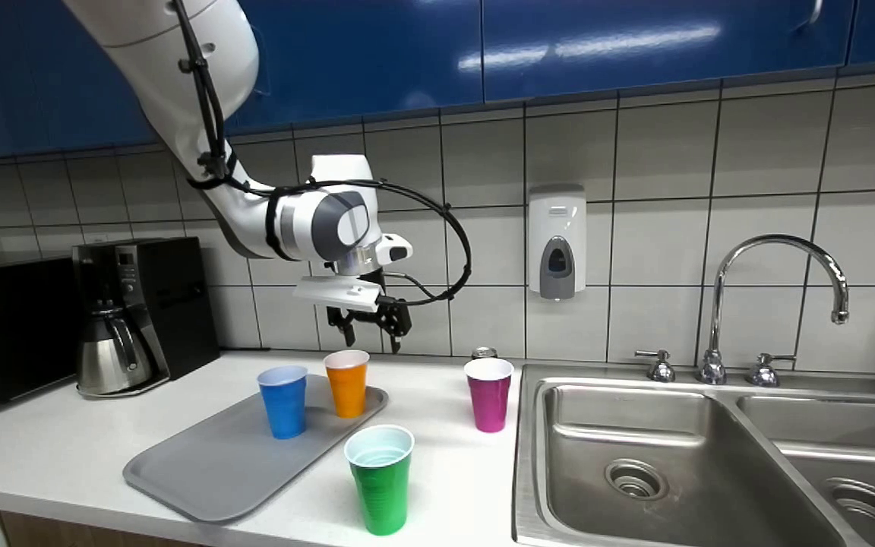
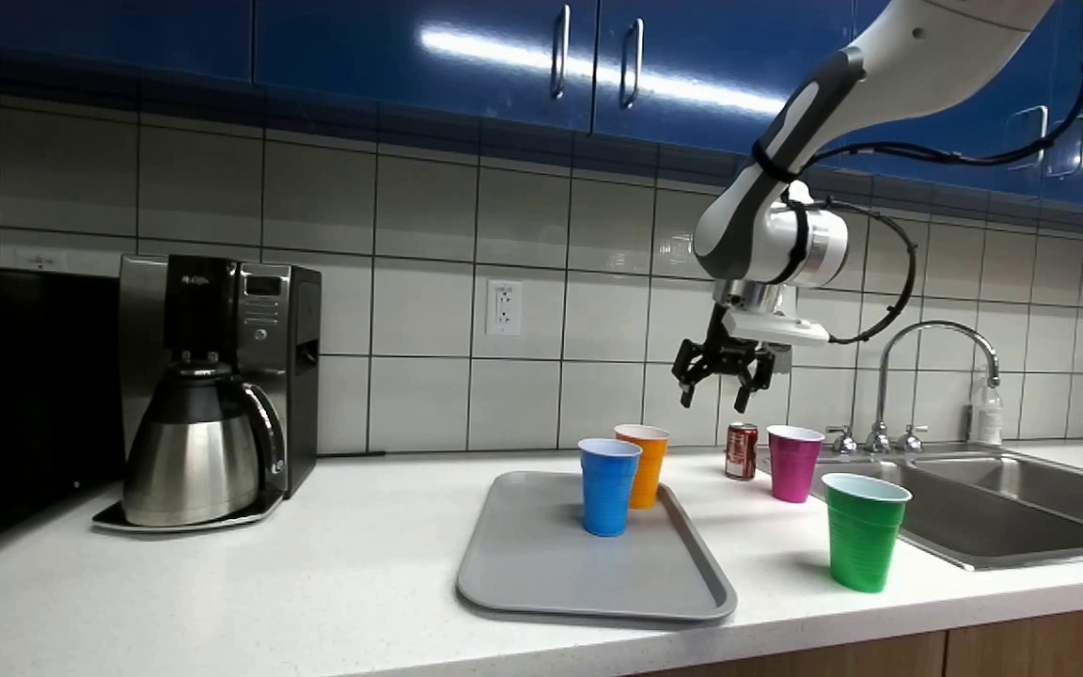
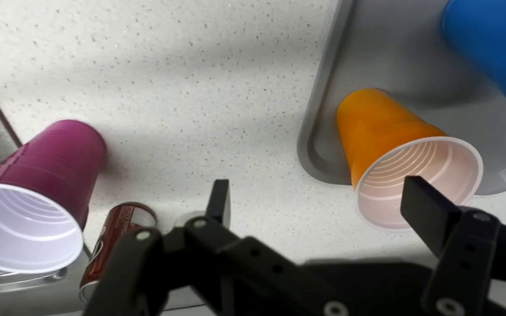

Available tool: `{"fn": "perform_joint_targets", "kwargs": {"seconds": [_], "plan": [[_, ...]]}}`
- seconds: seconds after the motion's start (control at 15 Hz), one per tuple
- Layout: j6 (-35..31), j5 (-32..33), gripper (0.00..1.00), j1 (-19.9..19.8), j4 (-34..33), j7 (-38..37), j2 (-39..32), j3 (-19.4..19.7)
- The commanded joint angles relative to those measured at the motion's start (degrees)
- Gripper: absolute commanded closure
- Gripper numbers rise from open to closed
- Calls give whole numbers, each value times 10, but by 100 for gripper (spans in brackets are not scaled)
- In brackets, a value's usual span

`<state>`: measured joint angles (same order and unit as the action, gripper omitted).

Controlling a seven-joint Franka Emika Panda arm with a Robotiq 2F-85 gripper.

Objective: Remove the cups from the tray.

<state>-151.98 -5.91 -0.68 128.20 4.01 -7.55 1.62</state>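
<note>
Seems at approach step | holds hand (image 2: 714,399) spread wide, gripping nothing | finds orange cup (image 2: 650,475) upright on tray (image 2: 579,578), far right, plus blue cup (image 2: 607,489) near-left of it | should shift left — then lower over orange cup

In both exterior views, your tray (image 2: 527,569) carries a front cup (image 2: 609,498) left of a rear cup (image 2: 651,470); the sink (image 1: 635,433) lies right, your tool (image 2: 714,401) above, seemingly between rear cup and can (image 2: 741,453).

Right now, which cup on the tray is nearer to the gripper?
The orange cup: in the wrist view a finger overlaps it, while the blue cup stands farther away.
</note>
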Motion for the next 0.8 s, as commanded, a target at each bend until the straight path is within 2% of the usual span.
{"fn": "perform_joint_targets", "kwargs": {"seconds": [0.0,0.73], "plan": [[3,-12,0,-4,-48,11,-43,-14],[6,9,0,6,-134,-5,-141,-31]]}}
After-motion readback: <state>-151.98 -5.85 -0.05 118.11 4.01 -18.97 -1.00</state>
